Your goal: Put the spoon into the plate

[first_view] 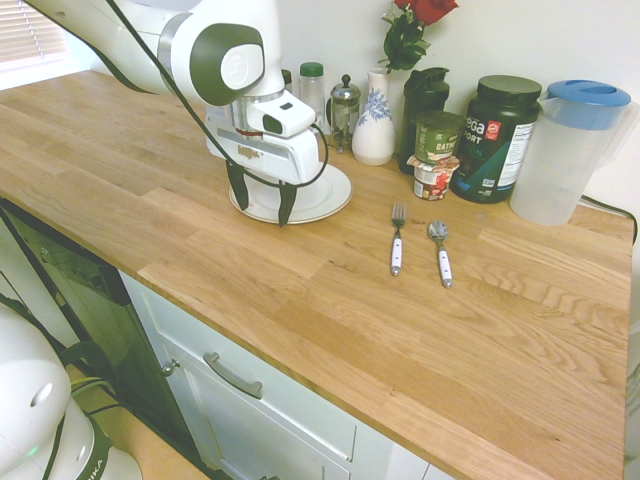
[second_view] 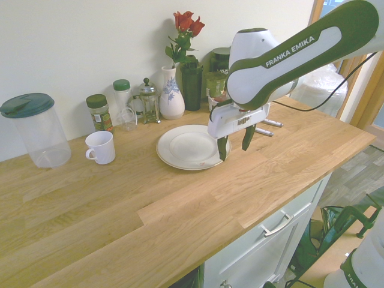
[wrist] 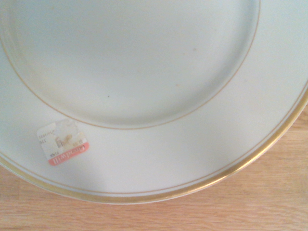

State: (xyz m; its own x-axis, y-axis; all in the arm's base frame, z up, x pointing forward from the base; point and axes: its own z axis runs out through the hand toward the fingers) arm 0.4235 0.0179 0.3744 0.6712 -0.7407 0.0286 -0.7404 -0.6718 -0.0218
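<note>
Progress: nil | spoon (first_view: 439,251) ungrasped on tabletop (first_view: 330,300), well right of plate (first_view: 335,193) | tool (first_view: 262,203) spread, empty, above plate.

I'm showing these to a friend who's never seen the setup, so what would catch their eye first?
Probably the white arm's tool, open and empty, hanging over the front rim of the white plate on the wooden counter. Next, the spoon and a fork lying side by side on the bare wood, apart from the plate. Behind them, a red rose stands in a vase among jars along the wall.
</note>
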